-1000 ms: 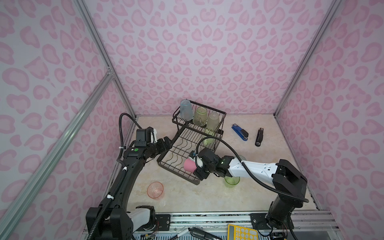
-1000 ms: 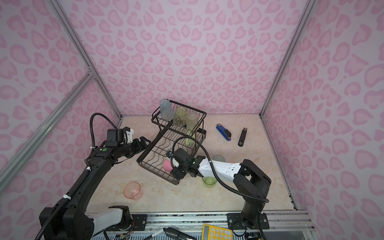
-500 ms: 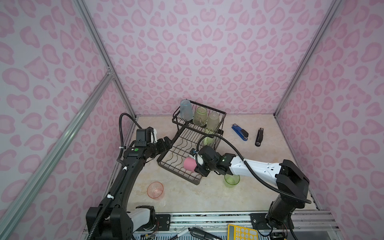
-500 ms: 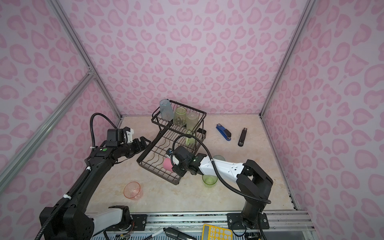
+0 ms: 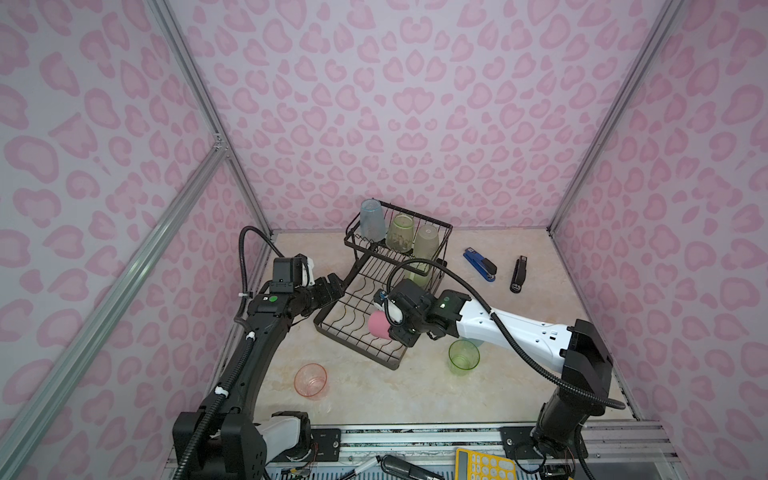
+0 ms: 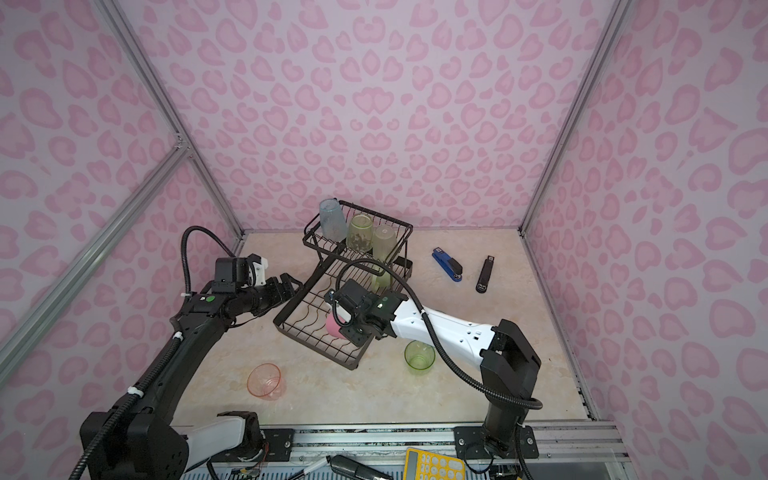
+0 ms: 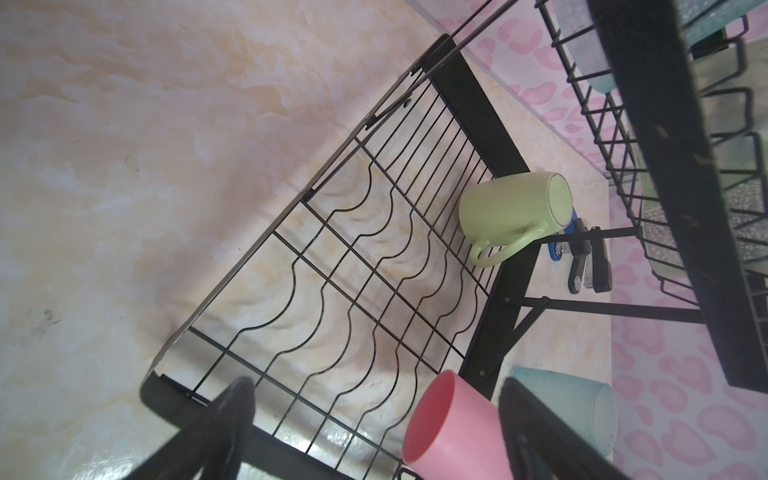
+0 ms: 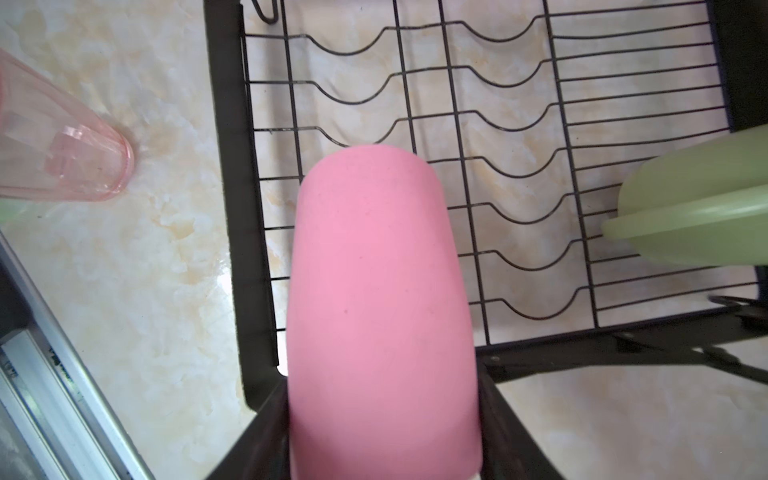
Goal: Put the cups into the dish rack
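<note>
About halfway, I'd say: three cups (image 5: 400, 239) stand upside down in the raised basket of the rack (image 5: 353, 345), and the mug (image 7: 515, 208) sits in the tray below. The right gripper (image 8: 382, 382) is clamped round the pink cup (image 5: 376, 325), holding it over the tray's near end (whether it touches the wires I can't make out). The left gripper (image 5: 336, 286) hangs wide open and empty at the rack's edge. Left on the table (image 5: 415, 395): a clear pink cup (image 5: 310, 380), a green cup (image 5: 463, 357), and a teal cup (image 7: 577, 411) beside the rack.
</note>
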`<move>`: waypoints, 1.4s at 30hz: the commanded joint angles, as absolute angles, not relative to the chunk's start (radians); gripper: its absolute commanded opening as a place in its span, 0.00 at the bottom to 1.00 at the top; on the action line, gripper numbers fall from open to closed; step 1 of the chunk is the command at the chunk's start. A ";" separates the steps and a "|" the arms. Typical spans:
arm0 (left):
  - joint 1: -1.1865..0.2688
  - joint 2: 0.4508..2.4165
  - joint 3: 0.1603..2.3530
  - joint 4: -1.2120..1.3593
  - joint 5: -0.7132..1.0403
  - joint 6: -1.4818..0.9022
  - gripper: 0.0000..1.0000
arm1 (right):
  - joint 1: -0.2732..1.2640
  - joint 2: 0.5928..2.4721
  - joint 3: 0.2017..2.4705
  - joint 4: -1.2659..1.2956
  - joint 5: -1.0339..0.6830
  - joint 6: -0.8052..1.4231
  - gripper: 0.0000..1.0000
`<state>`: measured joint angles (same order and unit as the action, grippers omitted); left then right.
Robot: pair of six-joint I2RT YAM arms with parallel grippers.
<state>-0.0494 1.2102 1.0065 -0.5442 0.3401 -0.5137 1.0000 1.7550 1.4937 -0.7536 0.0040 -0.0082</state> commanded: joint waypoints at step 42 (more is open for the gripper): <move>-0.046 1.215 1.006 -0.509 0.345 -0.516 0.93 | 1.014 2.116 1.951 -1.267 0.226 -0.110 0.50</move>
